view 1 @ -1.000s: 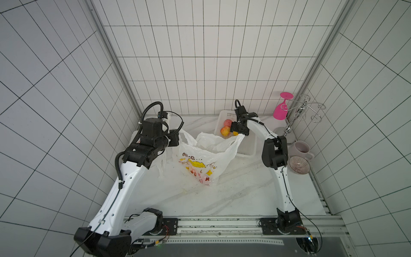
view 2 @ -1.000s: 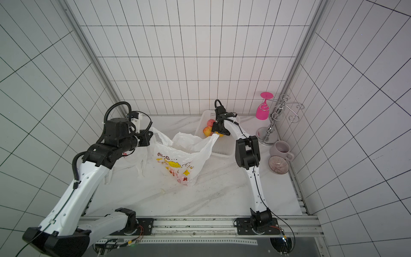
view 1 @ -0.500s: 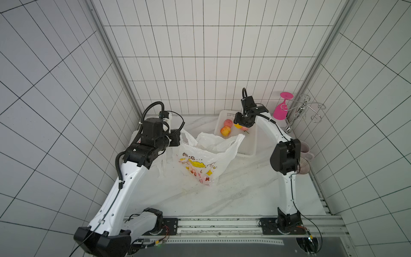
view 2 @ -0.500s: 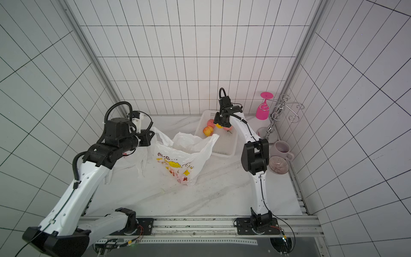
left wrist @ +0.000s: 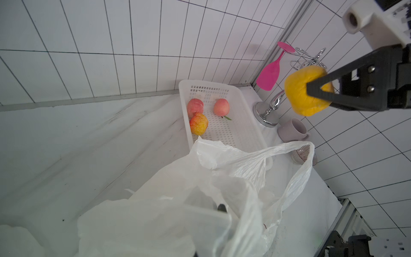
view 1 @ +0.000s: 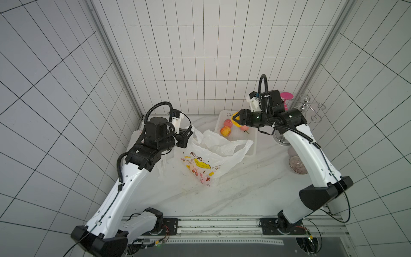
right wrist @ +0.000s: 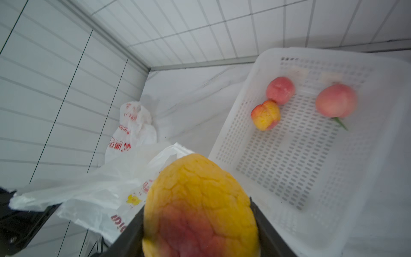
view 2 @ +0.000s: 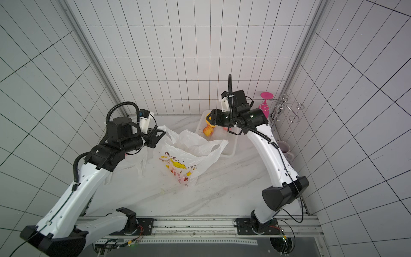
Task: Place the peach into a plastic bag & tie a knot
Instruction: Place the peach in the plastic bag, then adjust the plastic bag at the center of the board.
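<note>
While the left gripper (view 1: pixel 186 136) stands pinched together on the rim of the printed plastic bag (view 1: pixel 206 160), propping its mouth open, the right gripper (view 1: pixel 235 119) is clamped on a yellow-red peach (left wrist: pixel 297 89) held above the white basket (left wrist: pixel 209 83). The carry is in hand, and next it likely needs moving over the mouth and releasing.

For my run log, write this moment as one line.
left claw: shut on bag | right claw: holding yellow peach above basket | basket: three other peaches | knot: not yet
</note>
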Available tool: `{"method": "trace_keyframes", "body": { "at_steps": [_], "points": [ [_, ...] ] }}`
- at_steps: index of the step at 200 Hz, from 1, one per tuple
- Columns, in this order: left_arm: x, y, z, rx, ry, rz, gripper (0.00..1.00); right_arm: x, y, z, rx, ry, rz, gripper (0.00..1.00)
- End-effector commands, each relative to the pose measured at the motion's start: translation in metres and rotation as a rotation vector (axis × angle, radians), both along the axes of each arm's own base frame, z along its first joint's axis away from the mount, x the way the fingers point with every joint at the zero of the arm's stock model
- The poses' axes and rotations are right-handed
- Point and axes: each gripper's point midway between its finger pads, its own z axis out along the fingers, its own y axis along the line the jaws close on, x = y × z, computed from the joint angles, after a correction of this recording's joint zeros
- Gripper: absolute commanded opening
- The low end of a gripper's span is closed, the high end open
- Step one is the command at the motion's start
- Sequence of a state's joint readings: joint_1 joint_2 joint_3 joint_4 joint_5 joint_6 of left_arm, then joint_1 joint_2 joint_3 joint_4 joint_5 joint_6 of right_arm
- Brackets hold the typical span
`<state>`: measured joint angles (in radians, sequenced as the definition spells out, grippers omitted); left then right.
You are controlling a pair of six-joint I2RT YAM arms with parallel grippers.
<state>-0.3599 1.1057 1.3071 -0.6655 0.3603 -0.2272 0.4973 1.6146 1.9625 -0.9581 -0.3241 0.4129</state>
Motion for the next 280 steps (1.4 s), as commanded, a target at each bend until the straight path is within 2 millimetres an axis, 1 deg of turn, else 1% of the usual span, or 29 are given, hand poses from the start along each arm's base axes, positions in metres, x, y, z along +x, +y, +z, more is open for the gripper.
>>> {"method": "trace_keyframes", "body": {
  "at_steps": [1, 16, 25, 34, 53, 69, 79, 88, 97, 112, 119, 124, 133, 153, 174, 185, 193, 211, 230, 248, 263, 280],
  "points": [
    [-0.011, -0.007, 0.038, -0.059, -0.124, -0.059, 0.00, -0.056, 0.034, -0.034, -0.039, 0.153, 0.181, 0.40],
    [-0.012, -0.007, 0.037, -0.063, -0.120, -0.058, 0.00, -0.073, 0.051, -0.048, -0.028, 0.196, 0.234, 0.40],
    [-0.013, -0.008, 0.036, -0.065, -0.119, -0.061, 0.00, -0.078, 0.063, -0.059, -0.011, 0.221, 0.259, 0.40],
    [-0.015, -0.008, 0.038, -0.073, -0.123, -0.065, 0.00, -0.081, 0.070, -0.068, -0.011, 0.244, 0.271, 0.40],
    [-0.019, -0.008, 0.040, -0.089, -0.131, -0.075, 0.00, -0.073, 0.080, -0.090, -0.020, 0.280, 0.262, 0.40],
    [-0.022, -0.009, 0.040, -0.095, -0.135, -0.083, 0.00, -0.065, 0.088, -0.103, -0.010, 0.303, 0.241, 0.40],
    [-0.023, -0.009, 0.039, -0.093, -0.134, -0.087, 0.00, -0.062, 0.093, -0.110, -0.002, 0.325, 0.241, 0.41],
    [-0.023, -0.008, 0.039, -0.088, -0.137, -0.084, 0.00, -0.064, 0.097, -0.116, -0.004, 0.344, 0.246, 0.46],
    [-0.022, -0.008, 0.035, -0.080, -0.133, -0.082, 0.00, -0.068, 0.096, -0.126, -0.049, 0.350, 0.244, 0.52],
    [-0.022, -0.007, 0.028, -0.068, -0.124, -0.075, 0.00, -0.076, 0.092, -0.140, -0.118, 0.369, 0.241, 0.69],
    [-0.022, -0.006, 0.026, -0.065, -0.121, -0.073, 0.00, -0.080, 0.087, -0.144, -0.139, 0.380, 0.235, 0.76],
    [-0.022, -0.006, 0.026, -0.066, -0.121, -0.071, 0.00, -0.080, 0.084, -0.145, -0.149, 0.378, 0.228, 0.79],
    [-0.021, -0.005, 0.024, -0.066, -0.117, -0.067, 0.00, -0.080, 0.077, -0.140, -0.164, 0.353, 0.209, 0.84],
    [-0.018, -0.004, 0.020, -0.065, -0.108, -0.046, 0.00, -0.079, 0.063, -0.119, -0.178, 0.301, 0.174, 0.88],
    [-0.013, 0.001, 0.018, -0.054, -0.099, -0.009, 0.00, -0.079, 0.047, -0.093, -0.196, 0.256, 0.127, 0.89],
    [-0.009, 0.004, 0.016, -0.045, -0.091, 0.019, 0.00, -0.079, 0.030, -0.079, -0.213, 0.219, 0.062, 0.89],
    [-0.007, 0.007, 0.016, -0.038, -0.087, 0.036, 0.00, -0.078, 0.014, -0.069, -0.234, 0.191, 0.001, 0.89],
    [-0.005, 0.007, 0.016, -0.037, -0.084, 0.045, 0.00, -0.079, -0.032, -0.056, -0.316, 0.155, -0.170, 0.91],
    [-0.006, 0.006, 0.019, -0.050, -0.088, 0.037, 0.00, -0.089, -0.077, -0.058, -0.383, 0.164, -0.336, 0.94],
    [-0.007, 0.005, 0.020, -0.053, -0.091, 0.034, 0.00, -0.100, -0.104, -0.065, -0.397, 0.199, -0.434, 0.96],
    [-0.008, 0.005, 0.020, -0.051, -0.091, 0.033, 0.00, -0.106, -0.115, -0.069, -0.390, 0.214, -0.489, 0.96],
    [-0.008, 0.005, 0.019, -0.055, -0.089, 0.031, 0.00, -0.107, -0.112, -0.075, -0.350, 0.246, -0.500, 0.96]
  ]
}}
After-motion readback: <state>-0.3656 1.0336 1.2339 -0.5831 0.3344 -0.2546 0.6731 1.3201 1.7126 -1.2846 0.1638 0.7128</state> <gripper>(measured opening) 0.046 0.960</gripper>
